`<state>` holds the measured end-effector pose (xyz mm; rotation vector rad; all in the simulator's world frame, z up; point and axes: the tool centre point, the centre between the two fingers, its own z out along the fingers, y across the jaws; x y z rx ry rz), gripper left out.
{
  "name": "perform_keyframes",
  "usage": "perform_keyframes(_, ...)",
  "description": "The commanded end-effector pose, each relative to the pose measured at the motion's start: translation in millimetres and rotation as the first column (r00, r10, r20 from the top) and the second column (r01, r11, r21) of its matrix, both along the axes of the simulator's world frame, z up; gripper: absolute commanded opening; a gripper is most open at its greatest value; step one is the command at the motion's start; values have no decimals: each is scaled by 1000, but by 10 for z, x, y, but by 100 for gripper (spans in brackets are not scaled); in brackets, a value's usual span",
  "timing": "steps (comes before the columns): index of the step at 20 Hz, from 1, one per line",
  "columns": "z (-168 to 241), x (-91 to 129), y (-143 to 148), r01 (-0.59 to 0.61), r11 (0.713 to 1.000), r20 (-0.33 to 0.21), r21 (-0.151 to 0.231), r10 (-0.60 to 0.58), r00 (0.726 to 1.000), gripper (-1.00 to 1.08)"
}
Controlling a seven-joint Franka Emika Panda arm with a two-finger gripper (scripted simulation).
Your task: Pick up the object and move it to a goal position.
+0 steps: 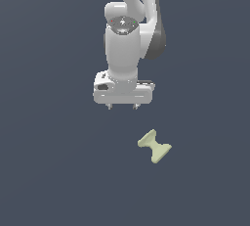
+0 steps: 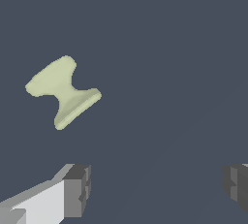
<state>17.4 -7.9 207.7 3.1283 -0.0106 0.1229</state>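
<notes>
Gripper [image 1: 122, 107] hangs above the floor with its fingers [image 2: 76, 190] spread wide and nothing between them. I read the object [image 1: 155, 146] as lying flat on the floor, apart from the gripper, off toward the exterior view's right and lower in that picture. Its long axis runs diagonally in the exterior view, flared ends at either tip, narrow waist midway. I judge that the approach requires a sideways shift, then a wrist rotation to set the pads across the waist.
</notes>
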Motion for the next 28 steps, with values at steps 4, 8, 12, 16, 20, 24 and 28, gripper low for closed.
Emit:
perform_keyframes(4, -6, 4, -8, 0, 1000, -2, -1, 0, 1000, 100)
perform_keyframes(8, -29, 20, -38, 2, 1000, -7, -3, -2, 1000, 100)
perform_keyframes(12, -34, 24, -47, 2, 1000, -9, -4, -2, 1000, 100)
perform_keyframes(16, -47, 37, -32, -6, 1000, -10, -5, 6, 1000, 100)
perform_keyframes(20, -103, 95, 37, -42, 999, -14, -9, 42, 999, 100)
perform_keyframes(24, -206, 194, 163, -106, 994, -22, -15, 106, 994, 100)
perform_keyframes(28, -363, 325, 350, -197, 980, -34, -19, 196, 980, 100)
